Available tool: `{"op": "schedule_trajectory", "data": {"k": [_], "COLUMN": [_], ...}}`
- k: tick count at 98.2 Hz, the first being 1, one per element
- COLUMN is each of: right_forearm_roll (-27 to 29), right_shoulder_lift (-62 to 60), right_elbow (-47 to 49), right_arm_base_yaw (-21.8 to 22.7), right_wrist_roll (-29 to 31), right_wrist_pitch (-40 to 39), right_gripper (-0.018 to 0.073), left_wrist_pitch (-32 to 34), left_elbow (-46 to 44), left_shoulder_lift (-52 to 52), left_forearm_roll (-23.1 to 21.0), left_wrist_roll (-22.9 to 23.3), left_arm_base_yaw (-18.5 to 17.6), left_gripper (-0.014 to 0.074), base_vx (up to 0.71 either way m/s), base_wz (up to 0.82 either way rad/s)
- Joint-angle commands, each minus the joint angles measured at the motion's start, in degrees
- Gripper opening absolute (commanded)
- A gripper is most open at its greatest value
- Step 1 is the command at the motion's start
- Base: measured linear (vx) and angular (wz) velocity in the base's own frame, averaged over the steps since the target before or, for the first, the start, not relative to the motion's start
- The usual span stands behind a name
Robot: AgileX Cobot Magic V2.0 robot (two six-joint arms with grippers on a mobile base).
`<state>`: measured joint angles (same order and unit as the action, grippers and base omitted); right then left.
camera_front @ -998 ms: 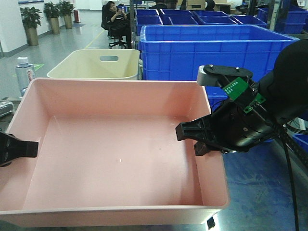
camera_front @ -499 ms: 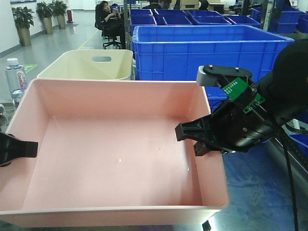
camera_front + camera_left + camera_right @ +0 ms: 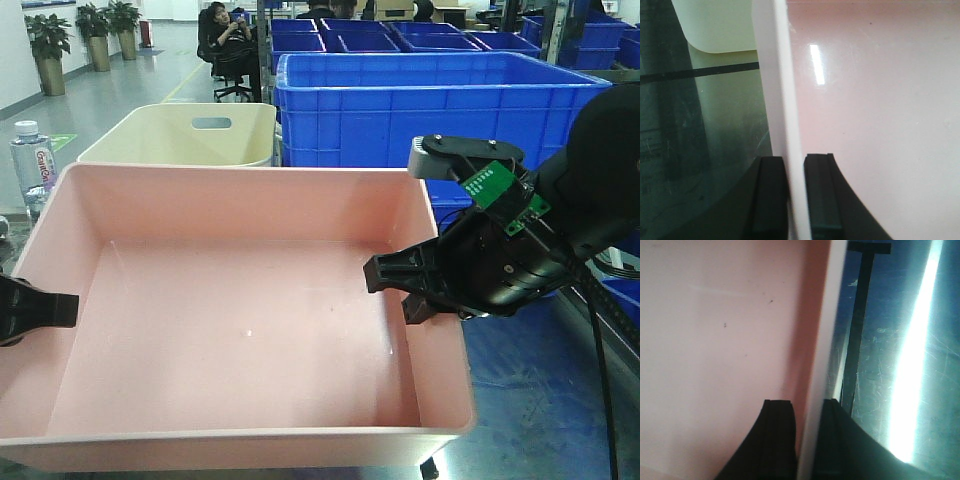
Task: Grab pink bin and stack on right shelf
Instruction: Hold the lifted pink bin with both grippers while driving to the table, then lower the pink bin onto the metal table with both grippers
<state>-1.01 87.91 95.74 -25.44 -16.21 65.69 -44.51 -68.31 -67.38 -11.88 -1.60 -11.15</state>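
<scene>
The pink bin (image 3: 240, 330) fills the near part of the front view and is held up between both arms. My left gripper (image 3: 45, 310) is shut on its left wall. In the left wrist view the left gripper (image 3: 795, 195) has one black finger (image 3: 771, 197) outside the rim and one inside. My right gripper (image 3: 412, 292) is shut on the right wall. In the right wrist view the right gripper (image 3: 809, 440) straddles the pale rim of the bin (image 3: 715, 340). The right shelf (image 3: 880, 370), dark, glossy and scuffed, lies below the bin's right side.
A cream bin with a handle slot (image 3: 185, 135) stands just behind the pink bin. Large blue crates (image 3: 430, 105) stand behind and to the right. A water bottle (image 3: 30, 160) stands at the far left. A dark green glossy surface (image 3: 715, 125) lies under the bin's left side.
The background slid slightly left between the earliest frame and the middle one, then held still. Bin and both grippers keep the same places in the view.
</scene>
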Motion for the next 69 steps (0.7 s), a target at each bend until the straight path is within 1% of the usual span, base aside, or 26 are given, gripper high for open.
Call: {"op": "schedule_trajectory", "data": {"k": [1, 7, 18, 22, 39, 55, 69], "right_forearm_roll": [-3.3, -2.6, 1.0, 1.4, 1.4, 1.4, 1.0], "right_shoulder_lift": [-2.3, -2.1, -1.6, -1.1, 2.8, 6.6, 9.9], "right_elbow": [1.9, 1.9, 1.9, 1.9, 1.9, 1.9, 1.9], "right_arm_base_yaw": [0.9, 0.9, 0.9, 0.9, 0.9, 0.9, 0.9], "right_wrist_roll": [1.4, 1.4, 1.5, 1.5, 1.5, 1.5, 2.1], "right_wrist_pitch": [-5.1, -5.1, -5.3, -5.9, -8.6, -9.1, -9.3], "right_gripper": [-0.0008, -0.0008, -0.0008, -0.0008, -0.0008, -0.0002, 0.0027], "left_wrist_pitch": [5.6, 5.4, 3.8, 3.4, 3.5, 4.6, 4.7], "left_elbow": [-1.8, -1.8, -1.7, -1.5, -1.5, -1.5, -1.5], "left_shoulder_lift": [1.5, 1.5, 1.0, 0.4, -3.7, -8.4, -12.0], "left_forearm_roll": [1.1, 1.1, 1.1, 1.1, 1.2, 1.6, 1.5], "left_wrist_roll": [-0.8, -0.8, -0.8, -0.8, -0.8, -1.0, -1.3], "left_arm_base_yaw": [0.0, 0.0, 0.0, 0.0, 0.0, 0.0, 0.0], "left_gripper": [-0.0005, -0.0005, -0.0005, -0.0005, -0.0003, 0.0007, 0.0043], "base_vx": [0.0, 0.0, 0.0, 0.0, 0.0, 0.0, 0.0], "base_wz": [0.0, 0.0, 0.0, 0.0, 0.0, 0.0, 0.0]}}
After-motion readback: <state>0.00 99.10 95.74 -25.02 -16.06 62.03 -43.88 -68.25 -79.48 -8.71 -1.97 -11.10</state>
